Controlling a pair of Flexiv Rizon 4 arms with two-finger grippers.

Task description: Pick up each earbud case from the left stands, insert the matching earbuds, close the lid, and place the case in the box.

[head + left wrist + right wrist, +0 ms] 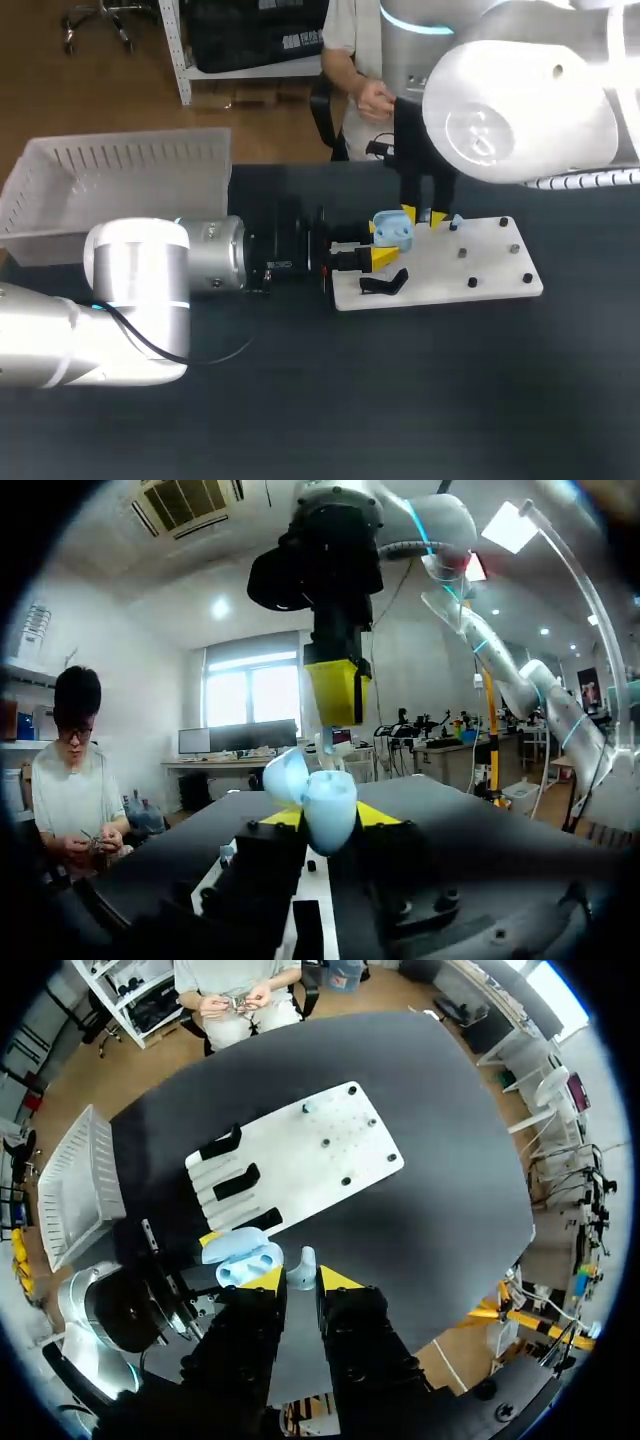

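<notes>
A light blue earbud case with its lid open is held over the back-left end of the white stand board, my left gripper shut on it from the left. In the left wrist view the case sits between the yellow tips, with my right gripper hanging just above it. That right gripper points straight down beside the case. In its own view it is shut on a small pale blue earbud, right next to the open case.
The board carries black stands and several black pegs; another pale blue earbud lies at its far end. One black stand lies just in front of my left gripper. A translucent white box stands at the table's back left.
</notes>
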